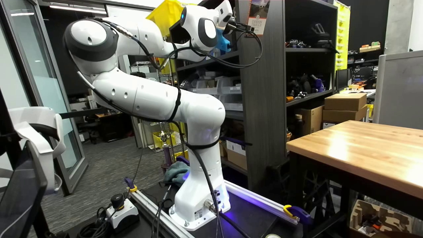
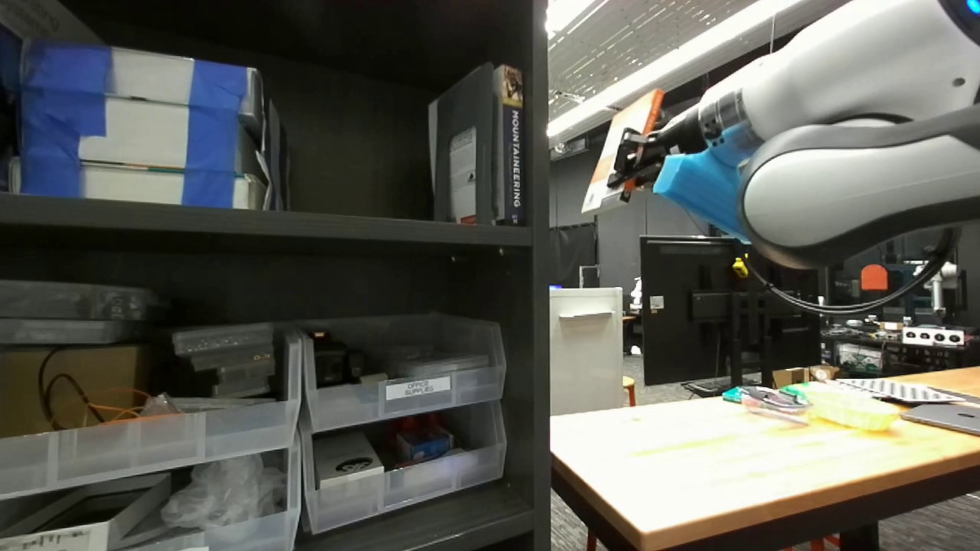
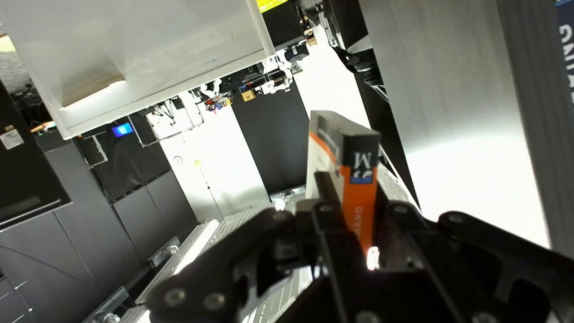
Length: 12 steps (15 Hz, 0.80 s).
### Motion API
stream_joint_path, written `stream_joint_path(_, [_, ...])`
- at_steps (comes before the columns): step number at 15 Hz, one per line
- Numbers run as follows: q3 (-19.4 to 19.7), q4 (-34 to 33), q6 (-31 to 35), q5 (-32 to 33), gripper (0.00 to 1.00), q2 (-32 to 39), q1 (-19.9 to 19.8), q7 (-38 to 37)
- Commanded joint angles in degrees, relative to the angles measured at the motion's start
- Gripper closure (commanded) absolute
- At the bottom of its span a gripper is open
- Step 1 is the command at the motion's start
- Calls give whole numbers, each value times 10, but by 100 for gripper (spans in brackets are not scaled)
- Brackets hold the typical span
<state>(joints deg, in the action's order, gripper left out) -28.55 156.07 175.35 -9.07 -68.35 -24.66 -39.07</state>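
From where I stand: tool (image 2: 624, 161) clamped on book (image 3: 359, 193) | book tilted in mid-air, apart from shelf (image 2: 306, 222) | done, looks like: gripped, held aloft | not yet: set down, let go

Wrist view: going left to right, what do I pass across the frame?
Black panel at the left edge, small bright blue rectangle, orange-spined book held in the gripper, grey wood-grain side panel, dark-blue book spine at the right edge.
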Motion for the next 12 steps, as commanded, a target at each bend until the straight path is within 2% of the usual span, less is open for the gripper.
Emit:
stream_joint_path(1, [-15, -18, 8, -2, 96, 19, -52, -7])
stream_joint_path(12, [-76, -53, 14, 5, 96, 72, -193, -27])
